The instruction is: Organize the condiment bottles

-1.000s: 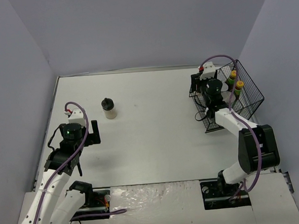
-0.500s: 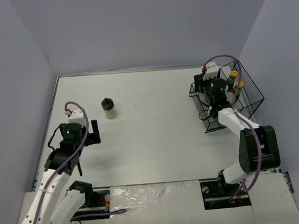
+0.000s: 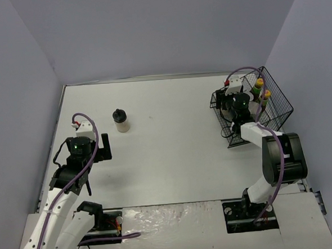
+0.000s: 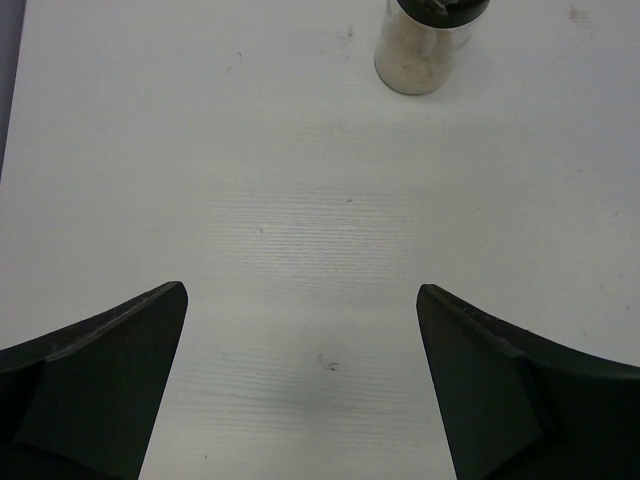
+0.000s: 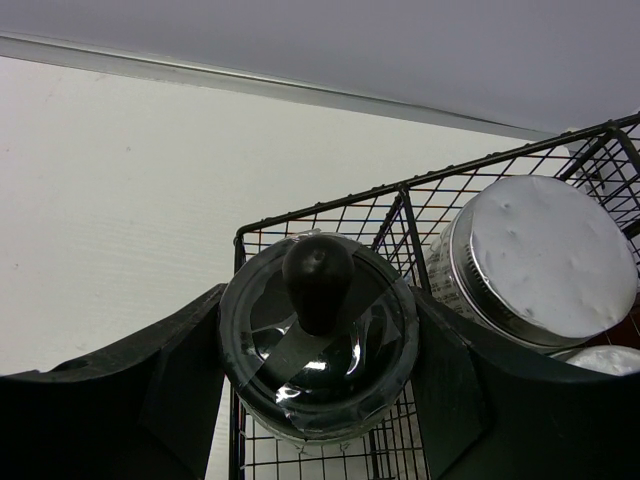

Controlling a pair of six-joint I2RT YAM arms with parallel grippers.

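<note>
Grip of right gripper (image 5: 318, 350) tight on black-lidded jar (image 5: 318, 300); silver-lidded shaker (image 5: 545, 255) just rightward; left gripper (image 4: 300, 300) spread, empty.

The left arm (image 3: 57, 201) rises from its base at the near left edge and leans toward the far side. Its wrist (image 3: 77, 148) is bent so that the left gripper (image 4: 300, 300) faces downward. The two dark fingers (image 4: 100, 380) of that gripper are spread wide apart with nothing between them.

The right arm (image 3: 281, 162) folds sharply at the elbow, and its white forearm (image 3: 255, 133) reaches toward the far side and a little left. At its end the right gripper (image 5: 318, 345) tilts forward and down. This gripper is closed part way on a black-lidded jar (image 5: 318, 290), with one finger pressed against each side of the lid.
</note>
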